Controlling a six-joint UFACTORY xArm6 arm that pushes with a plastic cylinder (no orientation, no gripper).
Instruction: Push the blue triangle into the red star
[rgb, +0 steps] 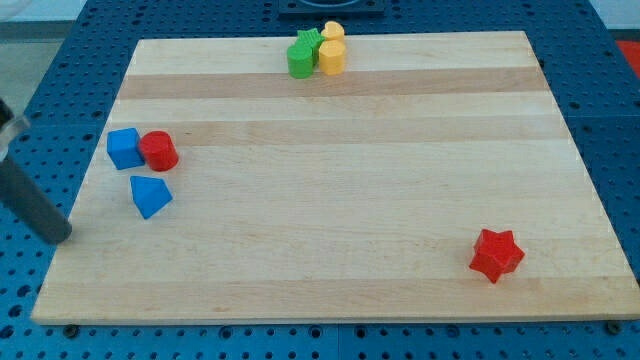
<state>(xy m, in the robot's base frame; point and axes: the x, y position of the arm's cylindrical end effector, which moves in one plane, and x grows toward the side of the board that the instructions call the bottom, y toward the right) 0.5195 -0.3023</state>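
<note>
The blue triangle (150, 196) lies near the board's left edge. The red star (496, 255) lies far off at the view's lower right. My tip (60, 238) rests at the board's left edge, to the lower left of the blue triangle and apart from it. The rod runs up and off the view's left side.
A blue cube (124, 148) touches a red cylinder (159, 151) just above the triangle. At the view's top a green star (308, 40), a green cylinder (299, 60) and two yellow blocks (332, 55) are clustered. The wooden board (340, 180) lies on a blue perforated table.
</note>
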